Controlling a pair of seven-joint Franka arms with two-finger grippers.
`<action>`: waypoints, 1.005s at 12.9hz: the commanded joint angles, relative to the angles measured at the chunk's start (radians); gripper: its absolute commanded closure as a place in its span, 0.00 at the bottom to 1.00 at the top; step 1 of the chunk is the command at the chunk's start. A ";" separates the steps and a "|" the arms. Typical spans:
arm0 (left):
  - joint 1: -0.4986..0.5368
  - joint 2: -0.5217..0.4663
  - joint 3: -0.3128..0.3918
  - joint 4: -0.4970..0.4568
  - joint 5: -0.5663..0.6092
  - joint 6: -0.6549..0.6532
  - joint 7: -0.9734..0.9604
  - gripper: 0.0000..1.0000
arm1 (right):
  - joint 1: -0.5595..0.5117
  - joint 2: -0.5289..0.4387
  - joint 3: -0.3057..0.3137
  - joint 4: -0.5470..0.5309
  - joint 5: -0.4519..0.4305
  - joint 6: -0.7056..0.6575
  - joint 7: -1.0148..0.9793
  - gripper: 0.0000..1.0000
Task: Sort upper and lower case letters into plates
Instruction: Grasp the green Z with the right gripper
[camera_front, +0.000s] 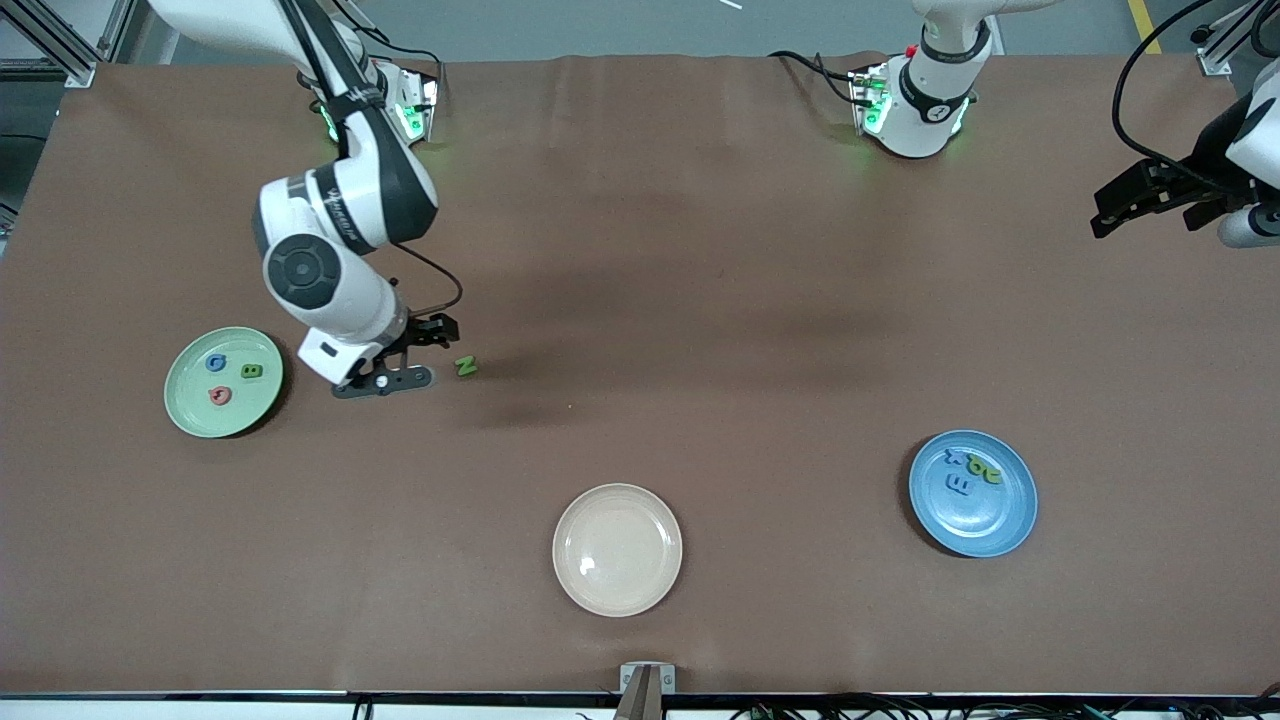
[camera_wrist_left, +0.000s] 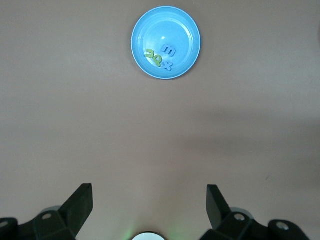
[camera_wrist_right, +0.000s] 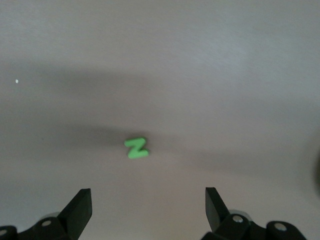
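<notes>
A loose green letter (camera_front: 465, 366) lies on the brown table; in the right wrist view this letter (camera_wrist_right: 136, 148) sits just ahead of the gap between the fingers. My right gripper (camera_front: 443, 329) (camera_wrist_right: 148, 200) hangs open and empty beside it. The mint green plate (camera_front: 192, 405) holds a blue letter (camera_front: 217, 363), a green one (camera_front: 252, 371) and a red one (camera_front: 221, 396). The blue plate (camera_front: 985, 522) (camera_wrist_left: 172, 24) holds several blue and green letters (camera_front: 958, 487) (camera_wrist_left: 169, 49). My left gripper (camera_front: 1150, 195) (camera_wrist_left: 149, 200) waits open and empty at the left arm's end of the table.
An empty cream plate (camera_front: 617, 590) lies close to the front camera's edge of the table, between the two coloured plates. The right arm's elbow and wrist (camera_front: 330, 270) hang over the table beside the mint plate.
</notes>
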 joint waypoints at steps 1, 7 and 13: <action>-0.001 -0.016 0.003 -0.011 -0.020 0.006 0.007 0.00 | 0.049 0.033 -0.013 -0.106 0.002 0.194 -0.004 0.00; -0.001 -0.024 0.003 -0.012 -0.020 -0.001 0.018 0.00 | 0.069 0.137 -0.013 -0.181 0.000 0.407 -0.023 0.00; -0.001 -0.025 0.003 -0.011 -0.020 -0.001 0.023 0.00 | 0.067 0.183 -0.013 -0.183 0.000 0.444 -0.023 0.13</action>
